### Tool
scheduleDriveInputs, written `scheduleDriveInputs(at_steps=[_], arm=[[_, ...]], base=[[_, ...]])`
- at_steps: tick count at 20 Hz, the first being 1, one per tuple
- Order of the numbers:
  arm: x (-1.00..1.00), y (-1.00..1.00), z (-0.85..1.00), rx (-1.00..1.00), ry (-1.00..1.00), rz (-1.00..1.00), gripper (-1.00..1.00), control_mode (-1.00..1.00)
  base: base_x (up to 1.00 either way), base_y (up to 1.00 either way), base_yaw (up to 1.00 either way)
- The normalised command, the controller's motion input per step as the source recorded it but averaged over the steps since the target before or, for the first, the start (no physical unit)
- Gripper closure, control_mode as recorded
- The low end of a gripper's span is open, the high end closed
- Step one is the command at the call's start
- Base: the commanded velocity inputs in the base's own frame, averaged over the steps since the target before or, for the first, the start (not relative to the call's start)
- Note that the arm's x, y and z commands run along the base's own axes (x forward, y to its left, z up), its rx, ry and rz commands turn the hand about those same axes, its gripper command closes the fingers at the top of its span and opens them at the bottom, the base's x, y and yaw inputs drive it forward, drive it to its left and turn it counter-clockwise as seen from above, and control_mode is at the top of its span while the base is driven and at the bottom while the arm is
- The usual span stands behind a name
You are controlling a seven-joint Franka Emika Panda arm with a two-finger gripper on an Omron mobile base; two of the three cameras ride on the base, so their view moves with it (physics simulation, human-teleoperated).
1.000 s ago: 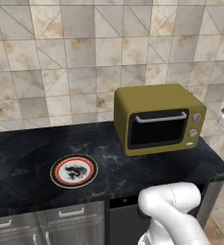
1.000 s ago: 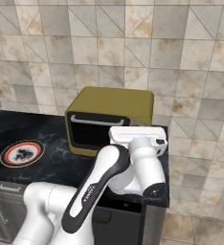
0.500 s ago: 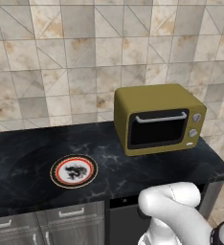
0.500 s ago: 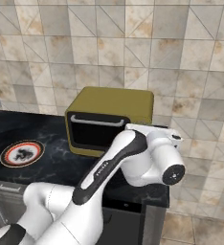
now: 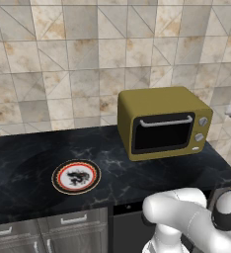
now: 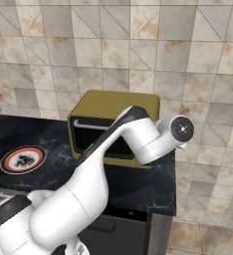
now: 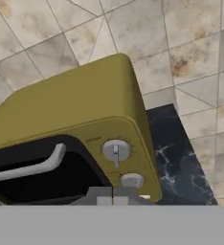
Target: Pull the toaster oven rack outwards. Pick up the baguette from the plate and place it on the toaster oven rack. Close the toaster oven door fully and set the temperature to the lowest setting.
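Against the tiled wall, on the black marble counter [image 5: 152,178], sits the toaster oven [image 5: 162,123], olive-yellow, boxy, toward the counter's right end. Taking the oven as the landmark: the counter runs out to its left w/ a long bare stretch, and stops not far past its right side.

The white arm [image 6: 88,184] rises in front of the oven and, in the right base view, crosses over the lower right part of the oven's front, its round joint cap [image 6: 181,129] up just right of the oven. In the left base view the arm's white body bulks low, below the counter edge, in front of and right of the oven.

The toaster oven door [image 5: 163,133] is shut, dark glass flush w/ the frame, silver bar handle [image 5: 166,121] along its top edge. The rack inside can't be made out thru the dark glass.

The plate [image 5: 76,176] lies flat on the counter well left of the oven and a bit nearer the front edge; black rim, orange-red ring, white centre w/ a dark drawing. I see no bread on it.

Knobs: in the hand view the upper knob [image 7: 116,150] and a lower one [image 7: 132,180] sit on the oven's right front panel, just right of the door. That cam looks at the oven's upper right front corner from close by. Gripper: fingertips aren't clear at the bottom of the hand view, so can't tell if it's open or closed.
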Motion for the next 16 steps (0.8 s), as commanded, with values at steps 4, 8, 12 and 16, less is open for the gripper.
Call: scheduleDriveInputs(at_steps=[4,8,12,16], arm=[[0.09,0.00,-0.49,0.00,0.38,-0.04,1.00,-1.00],[0.00,0.00,-0.51,0.00,0.13,-0.03,1.00,-1.00],[0.00,0.06,-0.25,0.03,0.00,0.00,1.00,-1.00],[0.08,0.12,-0.07,0.08,0.00,0.00,1.00,-1.00]], base=[[0.00,0.00,0.00],[0.00,0.00,0.00],[0.00,0.00,0.00],[0.00,0.00,0.00]])
